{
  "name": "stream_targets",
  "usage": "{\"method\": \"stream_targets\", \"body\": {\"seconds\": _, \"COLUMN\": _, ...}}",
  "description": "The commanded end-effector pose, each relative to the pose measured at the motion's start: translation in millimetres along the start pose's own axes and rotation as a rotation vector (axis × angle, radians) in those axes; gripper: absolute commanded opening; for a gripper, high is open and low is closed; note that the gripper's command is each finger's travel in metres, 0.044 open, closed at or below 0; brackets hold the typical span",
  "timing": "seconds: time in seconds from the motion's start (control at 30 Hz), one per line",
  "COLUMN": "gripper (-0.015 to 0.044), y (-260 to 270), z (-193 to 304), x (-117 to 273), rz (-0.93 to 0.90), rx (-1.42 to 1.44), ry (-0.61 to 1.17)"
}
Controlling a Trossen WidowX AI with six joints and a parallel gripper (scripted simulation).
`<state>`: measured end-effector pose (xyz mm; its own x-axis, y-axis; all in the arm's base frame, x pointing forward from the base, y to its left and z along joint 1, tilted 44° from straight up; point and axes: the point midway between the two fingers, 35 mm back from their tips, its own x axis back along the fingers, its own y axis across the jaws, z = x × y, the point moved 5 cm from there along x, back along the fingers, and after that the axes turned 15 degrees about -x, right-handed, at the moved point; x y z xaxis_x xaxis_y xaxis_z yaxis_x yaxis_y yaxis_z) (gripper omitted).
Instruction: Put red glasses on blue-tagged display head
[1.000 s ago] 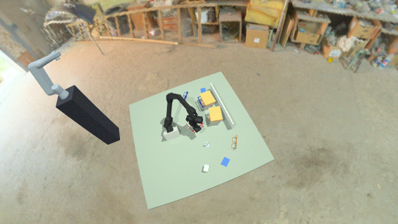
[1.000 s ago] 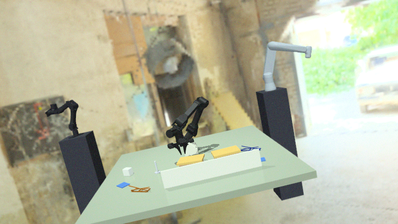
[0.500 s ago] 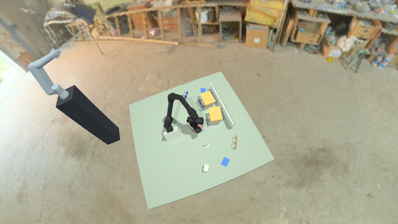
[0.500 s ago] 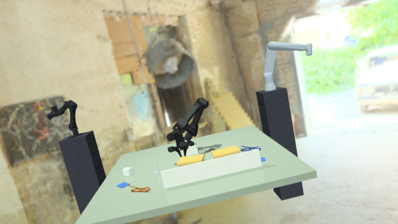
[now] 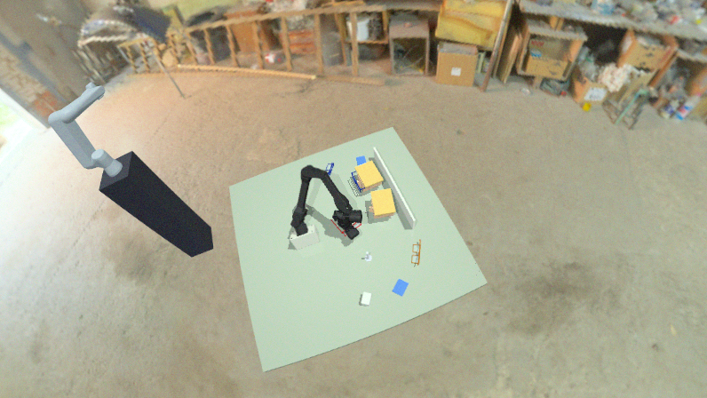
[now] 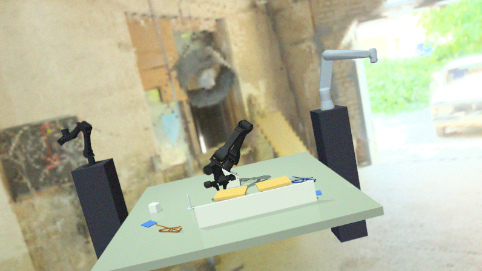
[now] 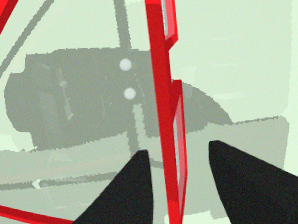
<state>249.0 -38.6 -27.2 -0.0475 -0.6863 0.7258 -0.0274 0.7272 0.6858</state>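
The red glasses (image 5: 340, 227) (image 7: 161, 90) lie on the pale green table (image 5: 306, 306), left of the two yellow-topped display heads. My gripper (image 5: 352, 231) (image 6: 215, 184) (image 7: 179, 155) is low over them. Its two black fingers straddle the front frame with a gap on each side, so it is open around the frame and not pressing on it. A blue tag (image 5: 361, 160) (image 6: 318, 192) lies beside the farther head (image 5: 368, 173) (image 6: 273, 183). The nearer head (image 5: 382, 202) (image 6: 230, 193) stands right next to my gripper.
A long white wall (image 5: 395, 190) (image 6: 256, 205) runs behind the heads. Blue glasses (image 5: 329, 168) (image 6: 303, 179), orange glasses (image 5: 417, 250) (image 6: 168, 229), a small white peg (image 5: 367, 256), a white cube (image 5: 365, 298) and a second blue tag (image 5: 400, 287) lie on the table.
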Motion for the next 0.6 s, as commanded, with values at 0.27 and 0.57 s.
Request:
{"method": "stream_targets", "body": {"seconds": 0.27, "gripper": 0.0120, "y": 2.4, "z": 2.1, "x": -6.9, "rz": -0.008, "rx": -0.006, "ry": 0.004}}
{"method": "stream_targets", "body": {"seconds": 0.57, "gripper": 0.0074, "y": 2.8, "z": 2.3, "x": -6.5, "rz": -0.004, "rx": -0.004, "ry": 0.005}}
